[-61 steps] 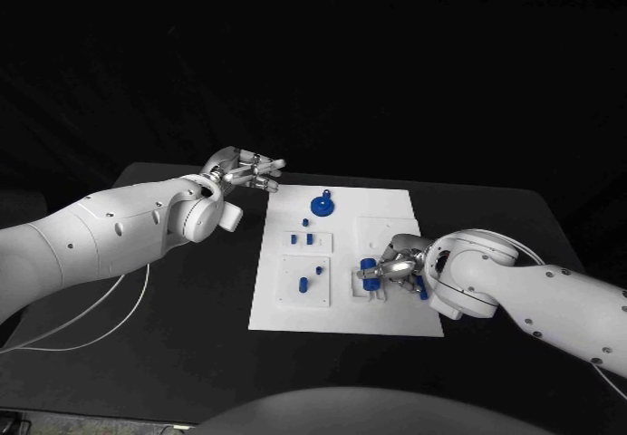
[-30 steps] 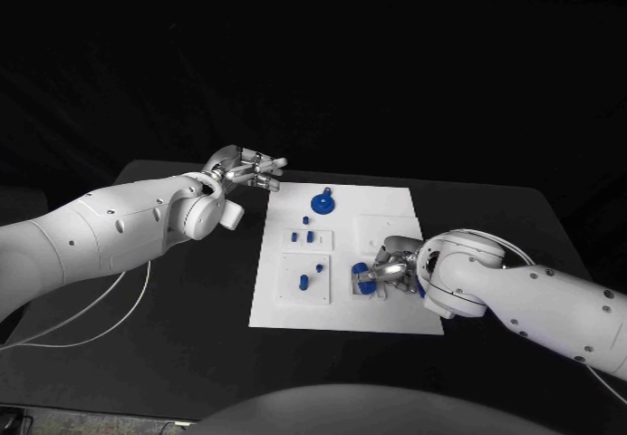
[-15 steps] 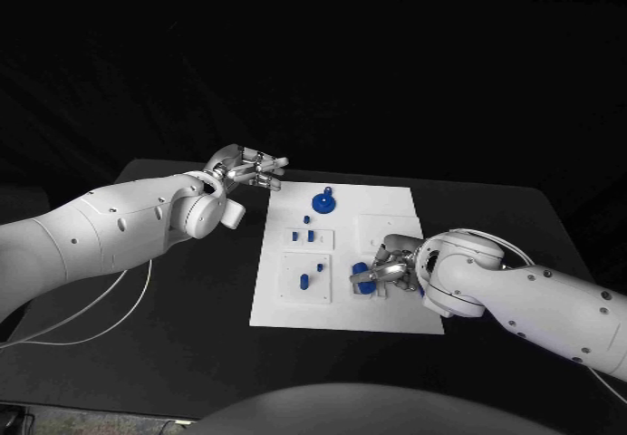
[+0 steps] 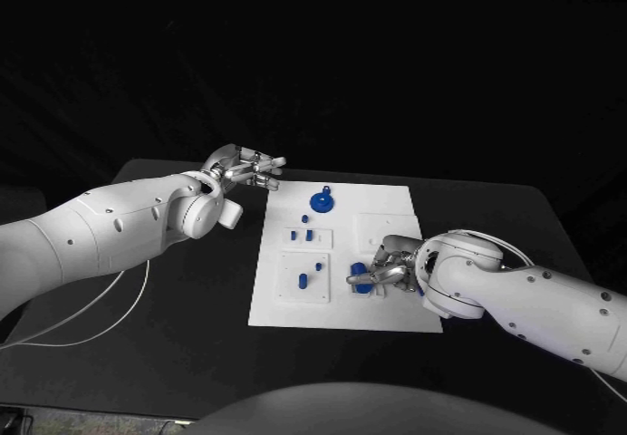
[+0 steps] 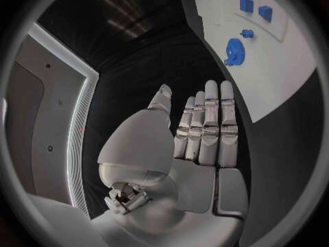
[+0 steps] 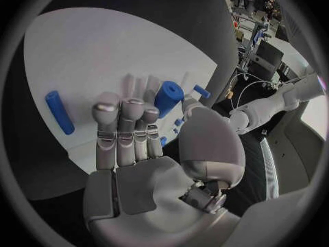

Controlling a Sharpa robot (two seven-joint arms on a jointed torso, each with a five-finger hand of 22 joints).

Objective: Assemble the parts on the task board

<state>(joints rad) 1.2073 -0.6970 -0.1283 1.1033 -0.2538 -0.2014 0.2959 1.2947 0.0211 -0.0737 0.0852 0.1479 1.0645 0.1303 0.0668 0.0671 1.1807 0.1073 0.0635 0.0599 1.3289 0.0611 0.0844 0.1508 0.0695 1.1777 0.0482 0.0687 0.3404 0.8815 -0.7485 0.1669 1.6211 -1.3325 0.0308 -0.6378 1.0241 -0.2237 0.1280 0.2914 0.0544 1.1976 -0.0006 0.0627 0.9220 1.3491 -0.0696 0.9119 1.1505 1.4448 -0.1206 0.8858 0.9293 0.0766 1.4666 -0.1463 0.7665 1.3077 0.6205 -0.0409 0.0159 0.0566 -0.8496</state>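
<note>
Nearest, right robot hand [image 4: 381, 272] low over the near right part of the white task board [image 4: 392, 319], thumb and fingers pinching a short blue cylinder [image 6: 168, 97]; a blue rod [image 6: 60, 112] flat on the board beside it. Mid-board, small blue parts [image 4: 303, 236] in raised white blocks. Farther, a round blue knob [image 4: 322, 201]. Farthest, left robot hand [image 4: 248, 169] above the black table [image 4: 196, 299] off the board's far left corner, fingers straight, side by side, holding nothing.

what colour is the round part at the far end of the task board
Blue. The round part shows best in the head view, on the white task board.
</note>
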